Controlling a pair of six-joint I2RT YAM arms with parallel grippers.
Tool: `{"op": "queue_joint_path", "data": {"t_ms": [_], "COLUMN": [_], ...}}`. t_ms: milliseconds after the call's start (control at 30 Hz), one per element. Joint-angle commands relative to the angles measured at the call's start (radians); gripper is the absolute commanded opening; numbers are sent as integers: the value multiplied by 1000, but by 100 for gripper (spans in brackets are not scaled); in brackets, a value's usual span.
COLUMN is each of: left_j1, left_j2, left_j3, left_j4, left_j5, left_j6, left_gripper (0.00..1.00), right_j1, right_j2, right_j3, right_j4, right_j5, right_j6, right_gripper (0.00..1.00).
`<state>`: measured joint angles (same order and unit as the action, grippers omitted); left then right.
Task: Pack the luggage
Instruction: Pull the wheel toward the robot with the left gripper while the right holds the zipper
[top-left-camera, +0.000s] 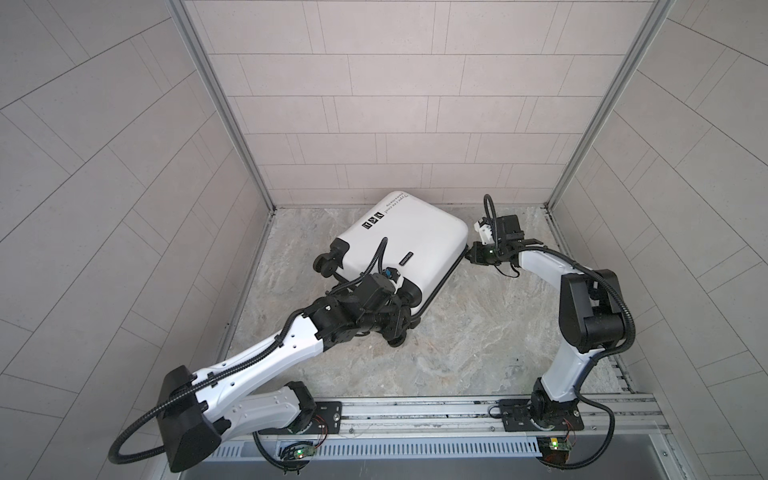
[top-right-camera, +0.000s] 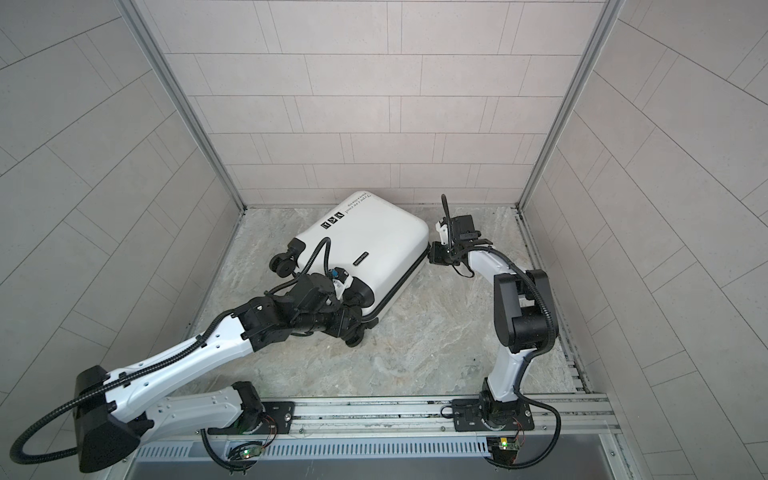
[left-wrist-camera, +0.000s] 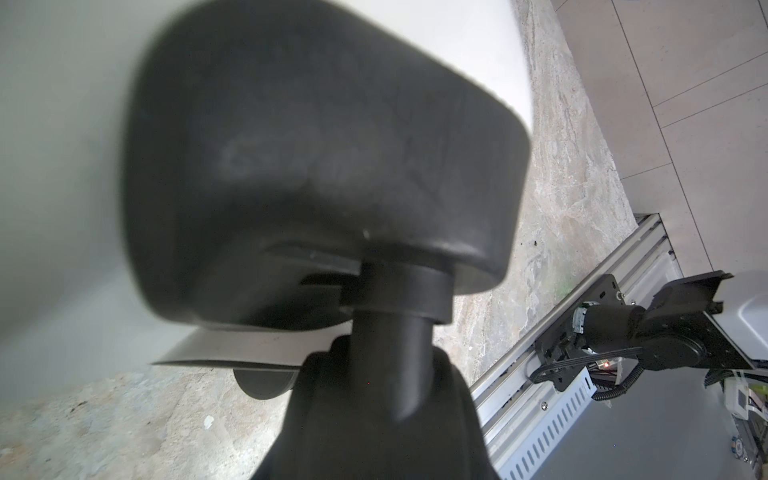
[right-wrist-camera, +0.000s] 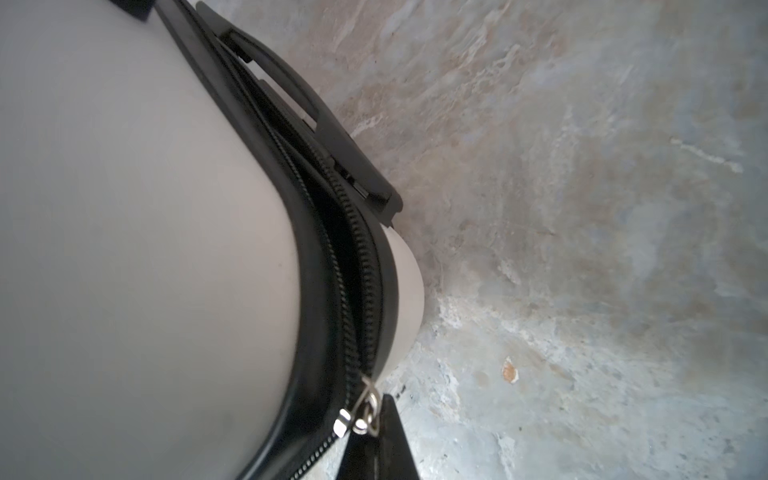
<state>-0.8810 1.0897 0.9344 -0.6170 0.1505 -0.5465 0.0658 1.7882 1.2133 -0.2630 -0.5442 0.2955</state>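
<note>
Left wrist: wheel housing (left-wrist-camera: 324, 158) across luggage (left-wrist-camera: 62, 166)

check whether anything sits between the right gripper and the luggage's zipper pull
Nothing visible does: the right gripper, jaws shut, seems to be pinching the zipper pull at the corner of the luggage.

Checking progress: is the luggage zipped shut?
Not fully: the zipper teeth gape apart beyond the slider at the luggage corner.

Small white suitcase (top-left-camera: 409, 243) lying flat and skewed, one corner just beside the back wall (top-left-camera: 374, 137). The black zipper (right-wrist-camera: 368, 291) is partly undone, wheels (top-left-camera: 326, 264) at the end farther from it.
</note>
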Motion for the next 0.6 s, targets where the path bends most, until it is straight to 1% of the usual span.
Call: {"op": "queue_joint_path", "data": {"t_ms": [0,233,567], "left_j1": [3,10,17], "left_j2": [-134,-245,-243], "left_j3": [6,-35,-35], "left_j4": [-255,-310,-321], "left_j5": [-46,-112,-120], "left_j6": [-65,-84,-84], "left_gripper": [0,0,0], "right_j1": [-95,-97,-97], "right_j2": [-13,-20,25], "right_j3": [0,8,58], "right_j4": [93,87,67], "right_j5": [292,335,442], "right_j6": [24,13,33], "right_gripper": [0,0,0]}}
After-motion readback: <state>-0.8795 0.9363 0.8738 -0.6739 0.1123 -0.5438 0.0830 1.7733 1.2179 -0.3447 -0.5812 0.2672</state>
